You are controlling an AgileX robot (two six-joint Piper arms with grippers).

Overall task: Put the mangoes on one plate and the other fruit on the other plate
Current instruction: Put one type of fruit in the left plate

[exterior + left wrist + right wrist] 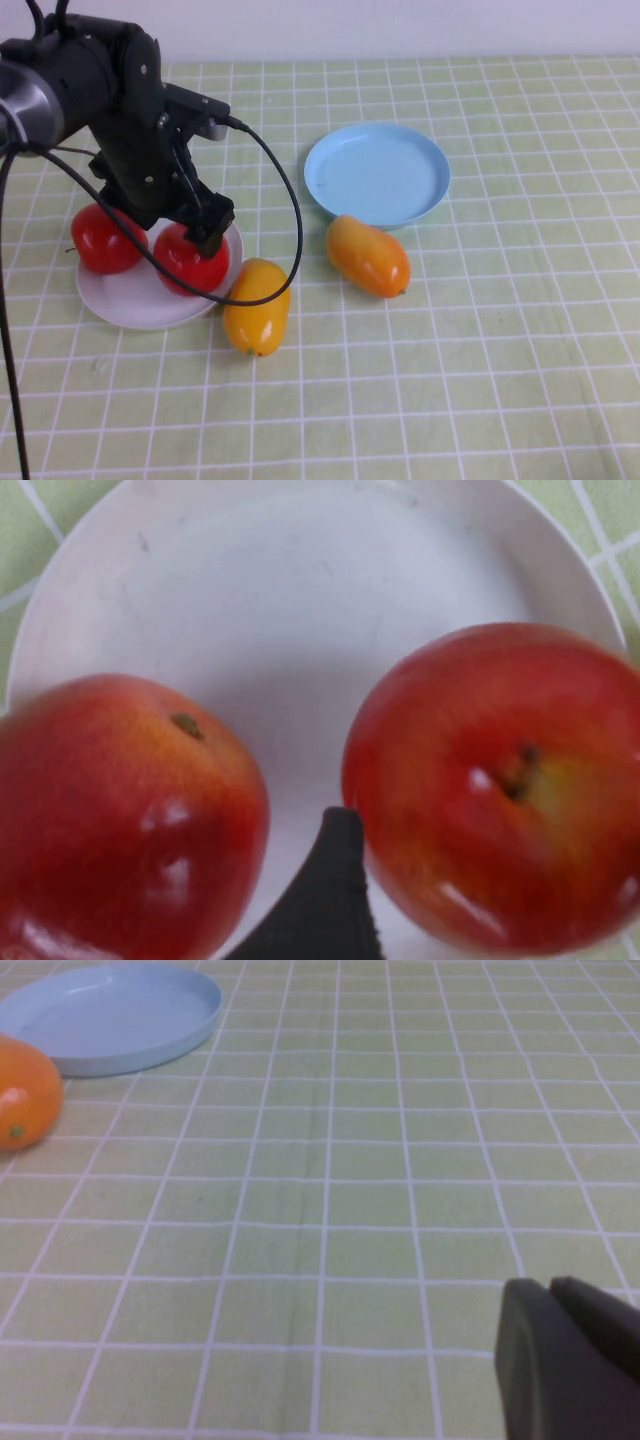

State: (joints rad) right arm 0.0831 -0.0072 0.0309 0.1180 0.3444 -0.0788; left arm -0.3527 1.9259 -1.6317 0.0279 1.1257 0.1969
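— Nearest to where we stand: what do you log?

— Yellow mango point(257, 306), lying on the checked green cloth point(500, 350), its one side touching the rim of the white plate point(120, 300). Second mango point(368, 255), more orange, lies to its right, just below the light blue plate point(378, 172) and about touching its near rim. Blue plate holds nothing.

— And the apples?

— Both on the white plate. Right-hand apple point(190, 258) sits well inside. Left-hand apple point(106, 238) sits at the plate's left edge and overhangs it a little. In the left wrist view the two show side by side, one apple point(120, 820) and the other point(500, 780), stems up, a strip of bare white plate point(300, 600) between them. Apart, not touching.

— Left gripper?

— Left gripper point(205, 222) is directly over the right-hand apple, arm bent down from the upper left, black cable looping round past the yellow mango. One dark fingertip point(325, 900) shows in the wrist view, low in the gap between the apples, right beside one of them. The other finger is out of sight. The jaws stand wide open; whether they have hold of the apple, I cannot tell.

— Right gripper?

— Not seen from the high view. Its own camera shows a dark piece of it, the right gripper point(570, 1360), low over bare cloth, with the blue plate point(110, 1015) and the orange mango point(25, 1095) well off ahead. Holding nothing that shows; its jaws, fully shut.
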